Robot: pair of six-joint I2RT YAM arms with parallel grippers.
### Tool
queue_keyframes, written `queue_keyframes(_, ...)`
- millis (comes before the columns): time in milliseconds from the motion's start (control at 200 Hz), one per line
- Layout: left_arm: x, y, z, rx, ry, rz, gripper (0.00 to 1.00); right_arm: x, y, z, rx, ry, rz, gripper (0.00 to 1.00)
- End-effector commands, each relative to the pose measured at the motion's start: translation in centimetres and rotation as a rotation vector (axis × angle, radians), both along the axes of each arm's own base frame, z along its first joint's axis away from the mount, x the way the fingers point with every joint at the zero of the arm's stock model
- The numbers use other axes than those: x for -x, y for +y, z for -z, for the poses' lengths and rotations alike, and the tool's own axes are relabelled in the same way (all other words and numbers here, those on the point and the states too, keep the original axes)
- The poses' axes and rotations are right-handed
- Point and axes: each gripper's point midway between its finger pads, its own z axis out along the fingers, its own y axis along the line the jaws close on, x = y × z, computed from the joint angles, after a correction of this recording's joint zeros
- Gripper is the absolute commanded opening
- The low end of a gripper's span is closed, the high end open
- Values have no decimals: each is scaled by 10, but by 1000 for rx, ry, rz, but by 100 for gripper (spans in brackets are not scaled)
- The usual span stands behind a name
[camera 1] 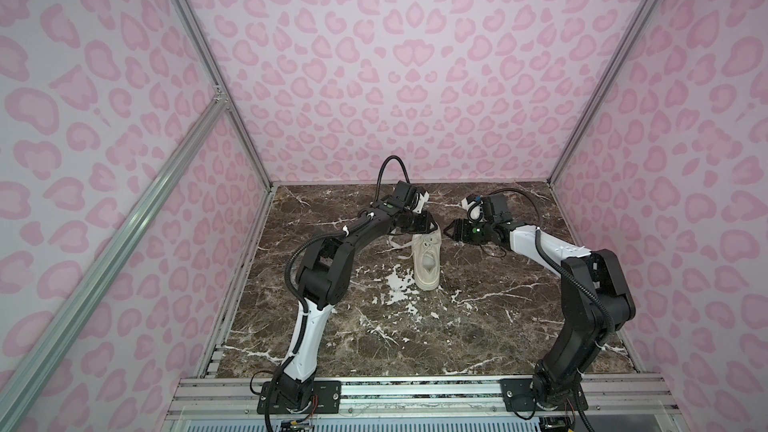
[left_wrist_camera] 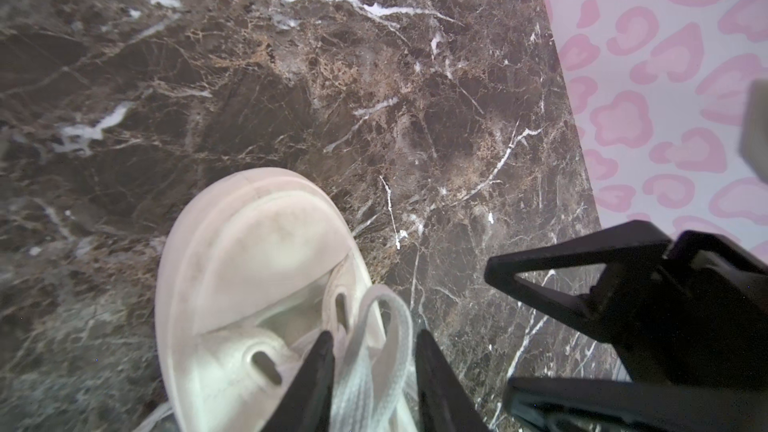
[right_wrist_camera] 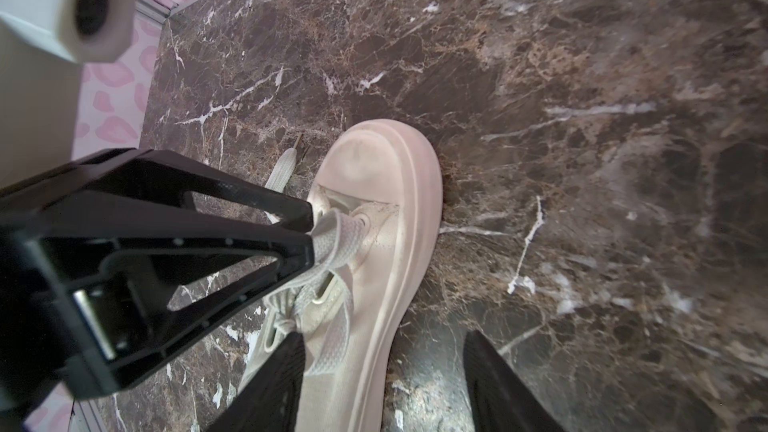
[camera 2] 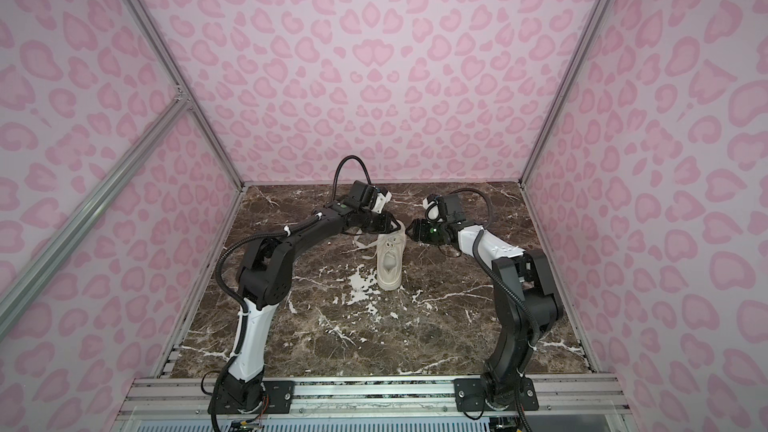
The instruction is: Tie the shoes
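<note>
Sneaker [camera 1: 426, 260] looks mid-bow: its lace loop [left_wrist_camera: 370, 367] lies loose between half-open left jaws, and the wide, empty right jaws likely must pinch it next.

cream platform sneaker [camera 1: 426, 263] upright on sole mid table [camera 1: 498, 326], toe pointing away; laces [left_wrist_camera: 374, 359] loose, possibly half-knotted.

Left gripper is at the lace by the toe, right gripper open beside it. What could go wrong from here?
1. The lace sits loose between the parted fingers of the left gripper; it may slip out and the loop fall flat.
2. The right gripper hangs close by, so the two might collide.
3. The shoe stands unheld on the table; a tug could drag it.
</note>
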Motion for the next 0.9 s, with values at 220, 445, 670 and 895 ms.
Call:
queue_keyframes(220, -6, 11, -31, 11, -53, -9, 48, -6, 4, -4, -14, -22, -2, 62)
queue_keyframes(445, -9, 60, -21, -15, -15, -63, 43, -3, 0, -6, 1, -20, -6, 63)
queue_keyframes(670, 11, 84, -1, -109, -111, 69, 41, 2, -2, -5, 5, -11, -7, 62)
queue_keyframes(895, 12, 98, 10, -180, -175, 211, 40, 5, -5, -12, 14, -17, -8, 62)
